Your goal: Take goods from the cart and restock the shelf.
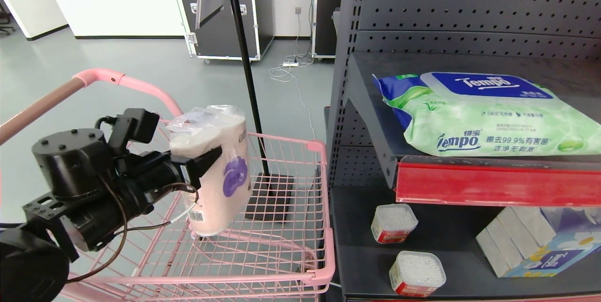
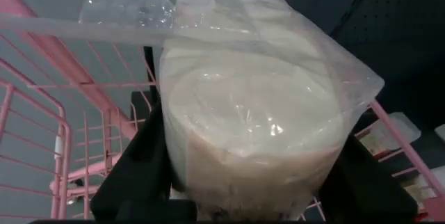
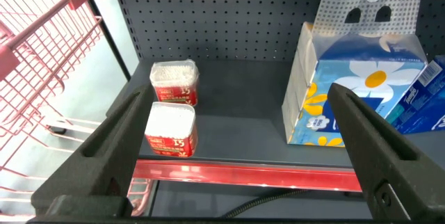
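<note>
Floor: smooth grey floor [image 1: 141, 67] ran back to white walls, with cables lying loose on it.
Room: black cases [image 1: 225, 11] with metal edging stood at the back; a thin black pole [image 1: 246, 67] rose from a flat square base behind the cart.
Cart: pink wire cart [image 1: 324, 227], open grid walls, a rounded pink handle [image 1: 98, 76].
Shelf: dark metal shelf [image 1: 366, 81] with a perforated back panel and a red front rail, just beside the cart.
Upper board: a soft green and blue wipes pack [image 1: 488, 114] lay flat.
Lower board: two small squarish swab boxes [image 1: 393, 223] with clear tops, one nearer the front than the other; a blocky tissue pack [image 1: 535, 241] to their right.
Rolls: a tall cylindrical pack of pale rolls [image 1: 220, 170] in glossy, wrinkled clear film, held above the cart basket, clear of its wire floor.
Axis: its long axis stood near upright, slightly tilted; the crumpled film end pointed up and the barcode end down.
Left gripper: the left gripper [image 1: 206, 157] pinched the rolls across their upper half, black fingers on opposite sides.
Right gripper: the right gripper [image 3: 240, 92] had its fingers spread wide, holding nothing, facing the lower board.
</note>
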You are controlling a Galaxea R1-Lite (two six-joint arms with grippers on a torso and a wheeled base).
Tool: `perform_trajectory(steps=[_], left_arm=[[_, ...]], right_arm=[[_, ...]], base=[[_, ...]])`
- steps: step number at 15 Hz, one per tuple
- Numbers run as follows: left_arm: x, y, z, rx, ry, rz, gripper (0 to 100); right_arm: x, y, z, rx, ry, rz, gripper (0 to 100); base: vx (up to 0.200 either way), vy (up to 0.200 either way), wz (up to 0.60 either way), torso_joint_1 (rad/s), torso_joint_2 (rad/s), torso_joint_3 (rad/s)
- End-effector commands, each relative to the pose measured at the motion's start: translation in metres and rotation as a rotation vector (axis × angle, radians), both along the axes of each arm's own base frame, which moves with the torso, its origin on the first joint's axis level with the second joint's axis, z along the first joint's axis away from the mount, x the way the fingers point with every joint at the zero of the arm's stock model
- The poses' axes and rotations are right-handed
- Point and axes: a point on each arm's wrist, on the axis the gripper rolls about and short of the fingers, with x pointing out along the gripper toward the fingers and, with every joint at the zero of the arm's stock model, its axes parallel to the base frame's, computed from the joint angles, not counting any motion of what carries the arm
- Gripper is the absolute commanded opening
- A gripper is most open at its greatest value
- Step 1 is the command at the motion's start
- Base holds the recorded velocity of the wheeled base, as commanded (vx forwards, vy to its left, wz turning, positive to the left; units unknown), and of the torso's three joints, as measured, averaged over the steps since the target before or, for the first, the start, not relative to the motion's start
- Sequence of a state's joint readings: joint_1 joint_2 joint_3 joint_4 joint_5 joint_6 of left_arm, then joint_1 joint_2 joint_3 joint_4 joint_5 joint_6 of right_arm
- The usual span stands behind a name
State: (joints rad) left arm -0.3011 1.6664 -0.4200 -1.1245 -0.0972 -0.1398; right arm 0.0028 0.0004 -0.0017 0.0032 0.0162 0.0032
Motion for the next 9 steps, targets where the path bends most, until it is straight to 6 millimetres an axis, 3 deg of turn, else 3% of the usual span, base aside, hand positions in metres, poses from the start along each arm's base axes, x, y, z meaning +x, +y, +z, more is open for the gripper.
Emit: perform_trajectory(steps=[1, 4, 5, 9], left_arm=[[-0.024, 0.009, 0.037, -0.033, -0.108, 0.006, 0], [-0.050, 0.024, 0.075, -0.054, -0.188, 0.041, 0], [-0.074, 0.035, 0.095, -0.060, -0.218, 0.057, 0], [-0.146, 0.053, 0.145, -0.085, -0.315, 0.062, 0]], right_arm=[[0.000, 0.000, 0.000, 0.000, 0.000, -0.001, 100], [0.000, 0.000, 0.000, 0.000, 0.000, -0.001, 100], [0.000, 0.000, 0.000, 0.000, 0.000, 0.001, 100], [0.000, 0.000, 0.000, -0.002, 0.000, 0.001, 100]], base=[[0.000, 0.000, 0.00, 0.000, 0.00, 0.000], [0.000, 0.000, 0.00, 0.000, 0.00, 0.000], [0.000, 0.000, 0.00, 0.000, 0.00, 0.000], [0.000, 0.000, 0.00, 0.000, 0.00, 0.000]])
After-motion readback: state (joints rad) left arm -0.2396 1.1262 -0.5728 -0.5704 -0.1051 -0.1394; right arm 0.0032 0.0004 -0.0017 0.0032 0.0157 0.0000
